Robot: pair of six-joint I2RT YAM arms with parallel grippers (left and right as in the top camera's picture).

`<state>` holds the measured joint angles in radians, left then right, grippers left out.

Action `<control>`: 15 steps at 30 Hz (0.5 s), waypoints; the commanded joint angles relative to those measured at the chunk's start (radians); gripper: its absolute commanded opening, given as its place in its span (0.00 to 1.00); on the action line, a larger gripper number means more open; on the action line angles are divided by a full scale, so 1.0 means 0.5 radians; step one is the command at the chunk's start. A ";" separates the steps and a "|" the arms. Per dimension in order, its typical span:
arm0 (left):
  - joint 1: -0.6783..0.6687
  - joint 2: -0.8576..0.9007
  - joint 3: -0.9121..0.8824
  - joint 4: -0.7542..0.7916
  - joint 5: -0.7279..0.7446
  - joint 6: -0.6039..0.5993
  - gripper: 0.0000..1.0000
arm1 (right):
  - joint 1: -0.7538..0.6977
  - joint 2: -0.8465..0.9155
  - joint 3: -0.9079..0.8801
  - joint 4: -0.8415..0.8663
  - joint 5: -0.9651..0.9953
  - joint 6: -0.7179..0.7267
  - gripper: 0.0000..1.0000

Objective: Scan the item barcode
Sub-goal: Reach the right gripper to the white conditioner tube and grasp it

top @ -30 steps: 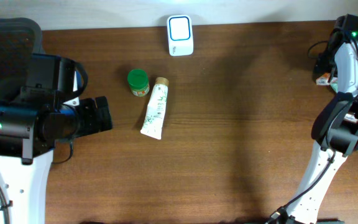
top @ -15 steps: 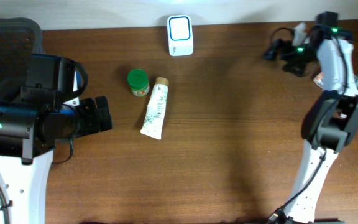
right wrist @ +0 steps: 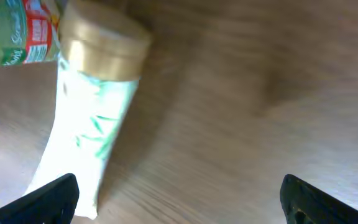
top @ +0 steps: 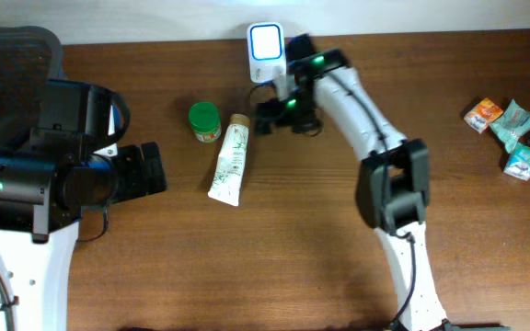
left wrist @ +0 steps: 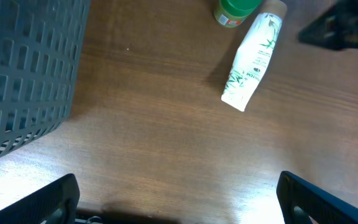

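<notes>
readable text: none | jar (right wrist: pixel 14 34) label: lettering blurred | tube (right wrist: pixel 95 124): leaf print, no legible lettering

Smooth wooden table (top: pixel 293 230); glossy plastic tube (top: pixel 229 164).

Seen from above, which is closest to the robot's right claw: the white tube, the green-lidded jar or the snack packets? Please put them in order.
1. White tube: just left of the right gripper, its cap almost at the fingertips.
2. Green-lidded jar: farther left, beside the tube's cap.
3. Snack packets: far off to the right, clearly the farthest.
</notes>
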<state>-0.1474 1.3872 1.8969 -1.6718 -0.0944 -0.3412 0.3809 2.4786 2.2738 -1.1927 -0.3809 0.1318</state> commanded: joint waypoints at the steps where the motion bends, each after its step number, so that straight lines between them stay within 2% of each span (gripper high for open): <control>1: 0.000 -0.023 0.007 0.004 -0.007 -0.021 0.99 | 0.195 -0.097 -0.015 0.046 0.330 0.256 0.99; 6: 0.000 -0.023 0.007 0.003 -0.008 -0.021 0.99 | 0.452 -0.097 -0.038 0.179 0.452 0.336 0.99; 9: 0.000 -0.023 0.007 0.003 -0.008 -0.021 0.99 | 0.546 -0.097 -0.038 0.170 0.734 0.542 0.99; 15: 0.000 -0.023 0.007 0.003 -0.007 -0.021 0.99 | 0.632 -0.097 -0.138 0.172 0.978 0.932 0.99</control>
<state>-0.1474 1.3872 1.8969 -1.6718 -0.0944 -0.3412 0.6857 2.4783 2.2406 -1.1057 0.0109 0.4774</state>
